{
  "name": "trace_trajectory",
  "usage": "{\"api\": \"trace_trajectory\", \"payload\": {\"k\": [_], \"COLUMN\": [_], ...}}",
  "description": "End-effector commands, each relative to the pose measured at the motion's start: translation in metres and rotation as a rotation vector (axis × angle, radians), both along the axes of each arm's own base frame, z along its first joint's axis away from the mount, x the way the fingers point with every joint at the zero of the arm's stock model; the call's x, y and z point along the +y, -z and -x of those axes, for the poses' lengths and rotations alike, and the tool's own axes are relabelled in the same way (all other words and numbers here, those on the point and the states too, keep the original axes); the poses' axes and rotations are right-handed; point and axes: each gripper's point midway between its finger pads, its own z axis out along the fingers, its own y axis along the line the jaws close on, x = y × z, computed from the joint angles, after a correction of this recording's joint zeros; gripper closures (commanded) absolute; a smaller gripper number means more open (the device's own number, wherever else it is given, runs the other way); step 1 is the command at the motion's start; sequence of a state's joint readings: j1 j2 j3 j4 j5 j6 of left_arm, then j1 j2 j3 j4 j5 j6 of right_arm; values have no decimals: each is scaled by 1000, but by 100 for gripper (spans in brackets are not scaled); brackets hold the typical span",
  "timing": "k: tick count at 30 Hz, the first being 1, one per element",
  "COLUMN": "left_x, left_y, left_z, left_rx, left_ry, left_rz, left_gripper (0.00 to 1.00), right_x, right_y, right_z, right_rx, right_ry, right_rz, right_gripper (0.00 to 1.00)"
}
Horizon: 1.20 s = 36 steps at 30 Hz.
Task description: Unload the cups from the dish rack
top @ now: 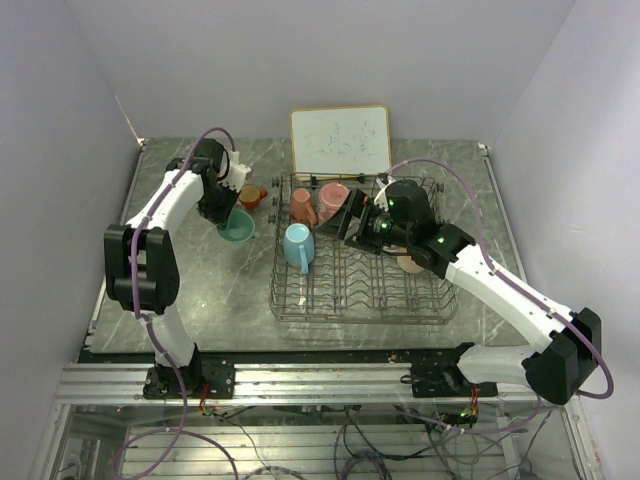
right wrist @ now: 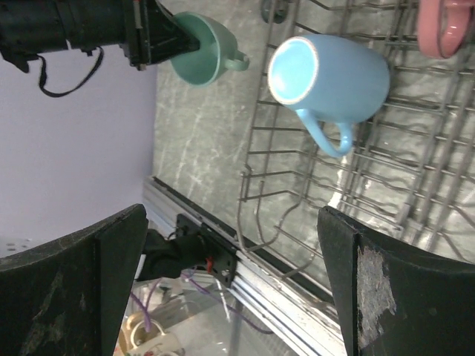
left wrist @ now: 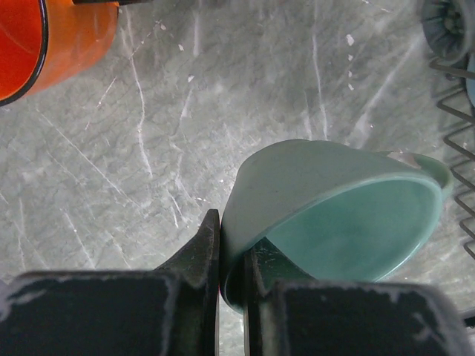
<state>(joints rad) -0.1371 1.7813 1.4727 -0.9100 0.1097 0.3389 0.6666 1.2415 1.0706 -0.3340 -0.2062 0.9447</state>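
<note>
My left gripper (left wrist: 231, 252) is shut on the rim of a mint green cup (left wrist: 334, 215), which hangs tilted over the marble table left of the dish rack (top: 360, 290). From above, that gripper (top: 228, 207) and the mint cup (top: 236, 229) sit beside an orange cup (top: 250, 196) standing on the table. My right gripper (right wrist: 230, 252) is open with nothing between its fingers. It hovers over the rack (right wrist: 386, 185), near a light blue cup (right wrist: 334, 74) standing upside down. Pink cups (top: 303, 205) (top: 332, 200) rest at the rack's far end. A peach cup (top: 410, 263) shows partly under the right arm.
A white framed board (top: 340, 140) leans against the back wall behind the rack. The orange cup (left wrist: 52, 37) is close to the mint cup's far side. The rack's wire edge (left wrist: 456, 96) lies just right of the held cup. Walls close in on both sides.
</note>
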Motion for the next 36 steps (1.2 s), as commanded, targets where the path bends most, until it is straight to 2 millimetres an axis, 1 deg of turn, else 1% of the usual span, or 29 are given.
{"api": "trace_trajectory", "payload": {"k": [1, 6, 13, 16, 20, 21, 24, 27, 30, 32, 34, 36], "left_x": [-5, -13, -23, -24, -26, -26, -27, -27, -25, -25, -26, -28], "left_y": [3, 22, 48, 52, 49, 49, 47, 42, 34, 25, 12, -4], "left_z": [-20, -27, -35, -40, -49, -51, -57, -62, -65, -66, -66, -66], "left_rx": [-65, -36, -5, -7, -38, -44, -61, -83, -105, -123, -144, -172], "left_ry": [26, 72, 95, 91, 94, 97, 100, 92, 82, 81, 78, 72], "left_rz": [-31, -47, -57, -56, -54, -53, -56, -63, -70, -68, -58, -45], "left_gripper": [93, 93, 93, 93, 92, 84, 57, 44, 41, 41, 40, 40], "right_x": [-17, -21, -27, -27, -27, -27, -27, -27, -26, -23, -18, -10], "right_y": [12, 22, 39, 42, 46, 46, 48, 51, 56, 60, 64, 69], "right_z": [-3, -7, -11, -10, -9, -9, -9, -8, -7, -7, -8, -8], "right_rx": [-22, -23, -22, -19, -13, -12, -18, -22, -26, -32, -43, -60], "right_ry": [28, 36, 47, 39, 33, 32, 32, 31, 27, 23, 18, 6], "right_rz": [92, 142, 207, 214, 224, 227, 237, 261, 292, 319, 353, 402], "right_gripper": [2, 2, 6, 7, 8, 8, 8, 8, 8, 8, 8, 8]}}
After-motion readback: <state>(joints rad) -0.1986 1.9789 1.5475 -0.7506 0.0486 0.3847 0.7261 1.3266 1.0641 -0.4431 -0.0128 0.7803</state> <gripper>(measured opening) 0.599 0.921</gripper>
